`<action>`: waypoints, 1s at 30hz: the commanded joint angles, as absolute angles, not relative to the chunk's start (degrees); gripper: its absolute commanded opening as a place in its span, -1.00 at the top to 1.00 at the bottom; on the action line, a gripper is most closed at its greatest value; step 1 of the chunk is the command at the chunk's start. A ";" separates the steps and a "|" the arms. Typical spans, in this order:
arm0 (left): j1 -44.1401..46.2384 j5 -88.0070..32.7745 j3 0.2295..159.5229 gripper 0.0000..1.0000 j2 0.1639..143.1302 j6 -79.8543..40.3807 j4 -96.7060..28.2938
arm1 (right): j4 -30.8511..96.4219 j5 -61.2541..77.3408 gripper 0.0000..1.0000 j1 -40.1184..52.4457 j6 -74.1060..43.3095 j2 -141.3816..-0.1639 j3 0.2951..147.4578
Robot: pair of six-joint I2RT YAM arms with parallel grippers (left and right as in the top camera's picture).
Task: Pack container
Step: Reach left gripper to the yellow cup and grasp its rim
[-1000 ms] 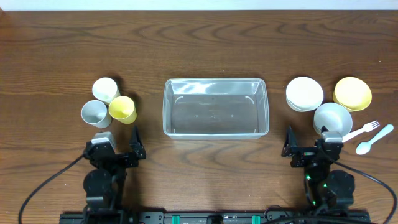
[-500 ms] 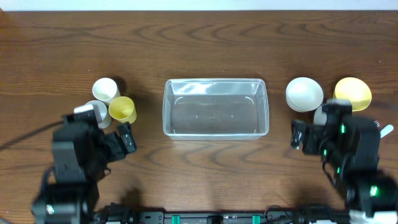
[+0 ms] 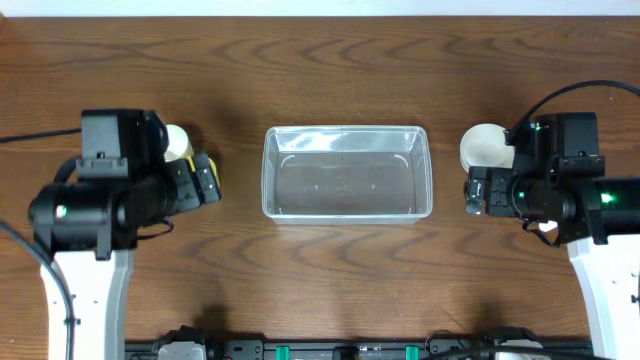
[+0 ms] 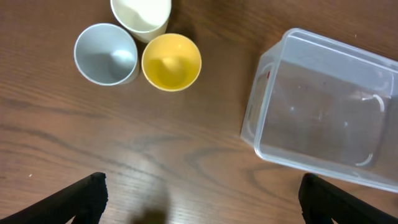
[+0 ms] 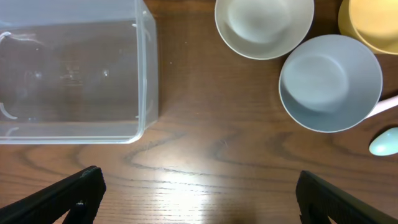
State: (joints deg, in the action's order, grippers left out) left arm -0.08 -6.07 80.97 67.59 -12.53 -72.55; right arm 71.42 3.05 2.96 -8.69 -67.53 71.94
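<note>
left arm [image 3: 95, 205] and right arm [image 3: 560, 195]: black housings, white links, black cables.

Dark brown wooden tabletop [image 3: 330, 280], with wavy grain running from the left edge to the right edge. Thin pale strip [image 3: 320, 6] beyond the far edge, too narrow to tell wall from floor. Soft glare on the wood toward the near edge.

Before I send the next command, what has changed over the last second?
Both arms lifted from the near table edge and moved away from it. The left gripper now hangs by the cups and the right gripper by the bowls. Both are open and empty; nothing was picked up or released. The container, cups and bowls lie where they were, and the container is empty.
</note>
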 commanded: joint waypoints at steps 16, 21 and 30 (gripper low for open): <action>-0.32 -3.42 85.27 -0.97 102.74 -11.22 -64.51 | 72.05 2.59 -0.98 3.33 -9.82 -67.64 73.06; -0.32 -3.40 85.25 -0.98 107.63 -11.22 -63.53 | 72.12 2.59 -0.99 3.33 -9.82 -67.64 73.06; -0.32 -1.69 85.25 -0.64 112.38 -11.22 -60.93 | 73.06 2.59 -0.99 3.33 -9.82 -67.64 73.06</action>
